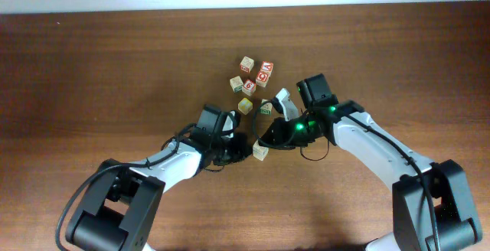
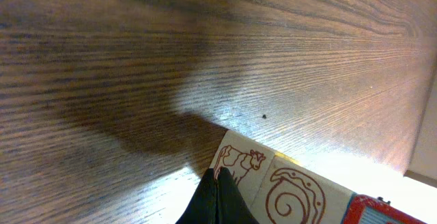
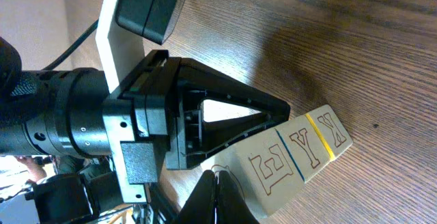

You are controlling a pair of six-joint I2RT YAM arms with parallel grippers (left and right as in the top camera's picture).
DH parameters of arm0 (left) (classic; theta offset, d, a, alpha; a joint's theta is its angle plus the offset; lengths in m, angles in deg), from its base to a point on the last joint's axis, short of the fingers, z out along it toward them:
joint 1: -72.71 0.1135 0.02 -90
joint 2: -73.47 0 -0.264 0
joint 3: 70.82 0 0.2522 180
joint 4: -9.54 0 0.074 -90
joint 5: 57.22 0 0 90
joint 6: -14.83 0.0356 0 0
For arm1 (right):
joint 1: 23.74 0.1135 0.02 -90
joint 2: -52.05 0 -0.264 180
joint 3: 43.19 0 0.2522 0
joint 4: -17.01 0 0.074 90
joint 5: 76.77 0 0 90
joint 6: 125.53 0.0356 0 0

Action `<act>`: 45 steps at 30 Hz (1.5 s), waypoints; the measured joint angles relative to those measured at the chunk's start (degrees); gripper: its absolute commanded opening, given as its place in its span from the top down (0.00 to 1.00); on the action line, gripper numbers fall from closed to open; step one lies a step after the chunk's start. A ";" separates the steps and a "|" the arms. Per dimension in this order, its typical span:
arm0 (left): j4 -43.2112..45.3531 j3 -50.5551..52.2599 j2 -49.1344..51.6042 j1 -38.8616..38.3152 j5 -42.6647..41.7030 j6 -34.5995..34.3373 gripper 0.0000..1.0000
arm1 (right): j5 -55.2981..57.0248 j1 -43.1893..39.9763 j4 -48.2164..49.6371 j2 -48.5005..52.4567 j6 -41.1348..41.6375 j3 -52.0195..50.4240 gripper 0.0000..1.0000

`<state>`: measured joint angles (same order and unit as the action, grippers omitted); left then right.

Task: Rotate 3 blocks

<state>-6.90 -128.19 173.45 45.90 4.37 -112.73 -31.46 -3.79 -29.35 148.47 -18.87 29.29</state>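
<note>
Wood blocks (image 1: 249, 86) clustered on table (image 1: 92, 67) | left jaws pressed together | right jaws pressed together

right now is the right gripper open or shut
Shut. The right wrist view shows the right gripper with fingers together, no gap, at the lettered block.

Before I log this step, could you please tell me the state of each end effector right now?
Left end effector: closed, holding nothing.
Right end effector: closed, holding nothing.
</note>
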 measured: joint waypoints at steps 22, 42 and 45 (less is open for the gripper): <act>-38.56 -20.57 -34.95 14.88 22.25 20.70 0.01 | 38.97 0.02 -54.90 -47.74 -7.39 38.80 0.01; -38.66 -20.76 -34.73 14.88 22.69 20.70 0.01 | 43.93 -19.06 28.00 -95.54 -18.21 -57.81 0.01; -38.66 -20.76 -34.73 14.88 22.69 20.70 0.01 | 43.93 -19.06 28.00 -95.54 -18.23 -57.81 0.02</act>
<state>-45.56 -148.96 138.72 60.78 27.06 -92.04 12.47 -22.85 -1.35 52.94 -37.09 -28.52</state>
